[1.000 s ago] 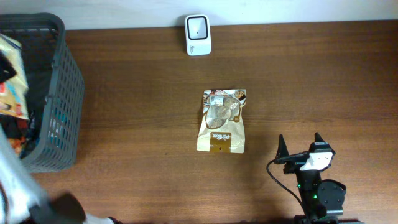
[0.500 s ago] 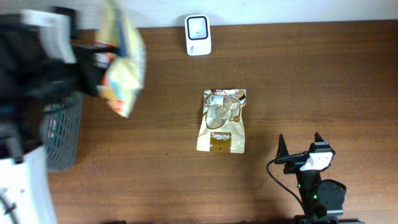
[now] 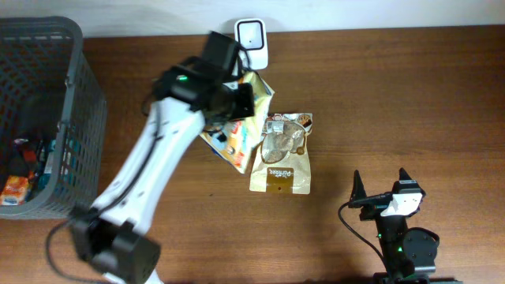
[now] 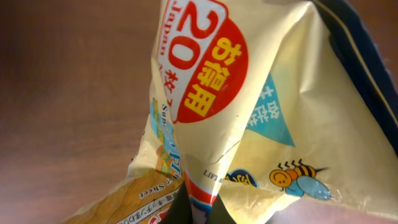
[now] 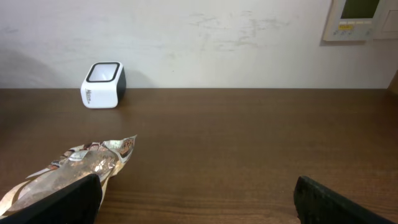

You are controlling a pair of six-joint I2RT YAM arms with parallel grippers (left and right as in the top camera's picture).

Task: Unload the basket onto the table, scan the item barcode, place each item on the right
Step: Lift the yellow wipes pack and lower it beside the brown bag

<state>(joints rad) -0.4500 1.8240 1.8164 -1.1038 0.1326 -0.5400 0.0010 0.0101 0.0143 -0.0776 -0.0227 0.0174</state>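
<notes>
The step in hand looks to be laying the yellow snack bag [image 3: 239, 136] down on the counter near the scanner [image 3: 251, 43], which stands just beyond the left claw [image 3: 243, 102] at the far edge of the counter [image 3: 410, 102]. That claw is pinched tight on a fold of the bag, which hangs crumpled under it, just beside the scanner. To scan it afterwards, I judge the printed code must face the scanner window flat and unshaded. No barcode shows in the left wrist view, so the bag likely needs turning once it is down, clear of the brown pouch [image 3: 282, 154] lying just to the claw's right. The right claw [image 3: 380, 188] sits well apart, its jaws spread wide and holding nothing. Counted, largest first: one counter, one grey basket [image 3: 75, 95] far to the left claw's left with at least two packets [image 3: 16, 189] inside, one yellow bag, one brown pouch, one scanner, two claws.
</notes>
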